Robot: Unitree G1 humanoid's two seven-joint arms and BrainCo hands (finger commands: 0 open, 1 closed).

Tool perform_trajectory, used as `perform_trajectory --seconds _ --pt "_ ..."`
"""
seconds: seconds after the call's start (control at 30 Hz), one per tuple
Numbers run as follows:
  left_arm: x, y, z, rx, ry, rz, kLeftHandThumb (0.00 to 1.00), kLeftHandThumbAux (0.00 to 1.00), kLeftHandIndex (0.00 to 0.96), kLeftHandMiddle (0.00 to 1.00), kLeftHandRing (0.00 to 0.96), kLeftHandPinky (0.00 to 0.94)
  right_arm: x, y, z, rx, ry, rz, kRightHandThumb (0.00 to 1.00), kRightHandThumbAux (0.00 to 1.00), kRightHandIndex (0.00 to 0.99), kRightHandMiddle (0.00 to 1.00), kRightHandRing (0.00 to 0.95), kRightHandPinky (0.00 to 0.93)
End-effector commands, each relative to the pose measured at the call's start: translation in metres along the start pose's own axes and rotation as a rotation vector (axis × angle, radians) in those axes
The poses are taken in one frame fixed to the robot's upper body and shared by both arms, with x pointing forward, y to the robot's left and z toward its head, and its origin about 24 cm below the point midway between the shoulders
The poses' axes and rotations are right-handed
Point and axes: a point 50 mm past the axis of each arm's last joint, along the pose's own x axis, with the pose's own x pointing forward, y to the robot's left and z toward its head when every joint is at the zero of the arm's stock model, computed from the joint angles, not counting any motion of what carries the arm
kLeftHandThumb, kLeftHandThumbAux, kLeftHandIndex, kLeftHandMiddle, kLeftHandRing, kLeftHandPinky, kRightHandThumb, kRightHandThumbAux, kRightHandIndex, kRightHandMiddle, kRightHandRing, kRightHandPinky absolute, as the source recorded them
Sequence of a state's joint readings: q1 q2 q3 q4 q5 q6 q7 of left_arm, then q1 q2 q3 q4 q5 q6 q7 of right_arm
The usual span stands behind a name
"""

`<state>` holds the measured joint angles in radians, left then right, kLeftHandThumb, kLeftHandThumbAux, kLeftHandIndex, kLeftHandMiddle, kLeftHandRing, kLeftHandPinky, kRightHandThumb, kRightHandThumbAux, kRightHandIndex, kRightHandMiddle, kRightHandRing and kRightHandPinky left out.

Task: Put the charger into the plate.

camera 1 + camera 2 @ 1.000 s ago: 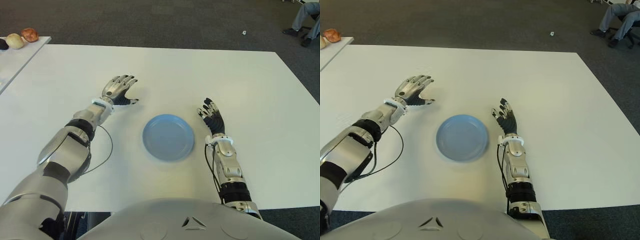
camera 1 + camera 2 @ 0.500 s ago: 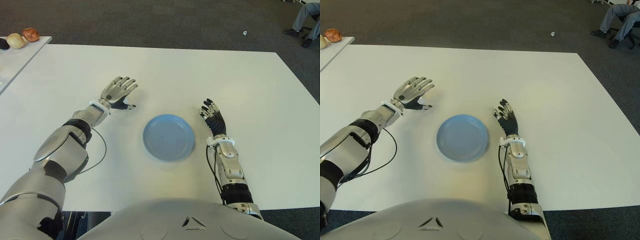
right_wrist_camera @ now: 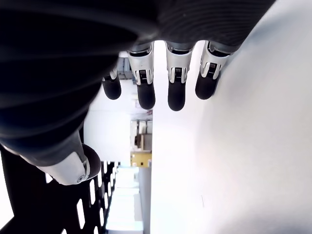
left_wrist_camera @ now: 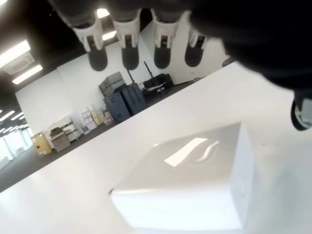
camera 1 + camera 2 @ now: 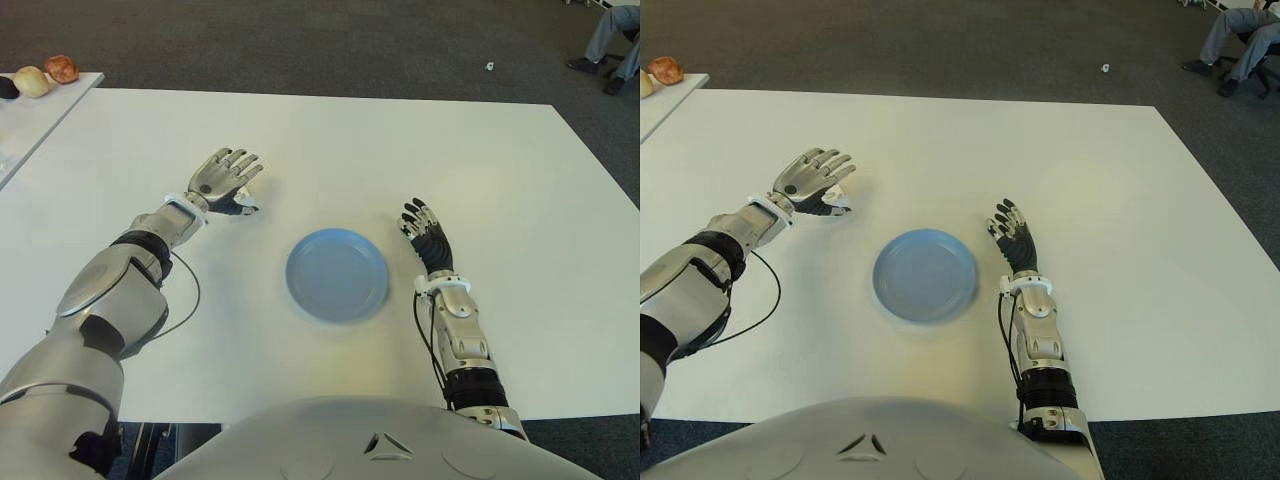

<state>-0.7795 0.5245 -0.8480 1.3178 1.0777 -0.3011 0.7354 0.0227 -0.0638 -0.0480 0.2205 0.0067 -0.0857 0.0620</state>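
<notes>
Left wrist view shows me my left hand (image 5: 222, 176) with its fingers (image 4: 129, 46) spread wide over the white charger (image 4: 192, 183). The charger lies on the table (image 5: 400, 140) just under those fingers, and nothing grips it. The blue plate (image 5: 337, 274) sits well apart from them, toward my right hand (image 5: 424, 231). My right hand shows just beside the plate, fingers straight and loose, holding nothing.
</notes>
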Motion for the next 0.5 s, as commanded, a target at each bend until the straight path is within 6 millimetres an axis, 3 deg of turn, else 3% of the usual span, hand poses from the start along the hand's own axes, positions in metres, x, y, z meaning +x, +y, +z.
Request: perform_trajectory --seconds 0.03,0.5 --pt "-0.0002 -0.0003 -0.0047 0.004 0.002 -0.048 0.165 0.262 0.000 0.000 0.000 0.000 -0.0047 -0.0015 -0.0121 0.003 0.056 0.006 0.000 0.621 0.015 0.137 0.118 0.085" --pt "-0.0039 -0.0016 -0.0130 -0.032 0.040 -0.081 0.150 0.278 0.000 0.000 0.000 0.000 -0.0062 -0.0020 -0.0127 -0.002 0.048 0.011 0.000 0.612 0.016 0.136 0.119 0.090"
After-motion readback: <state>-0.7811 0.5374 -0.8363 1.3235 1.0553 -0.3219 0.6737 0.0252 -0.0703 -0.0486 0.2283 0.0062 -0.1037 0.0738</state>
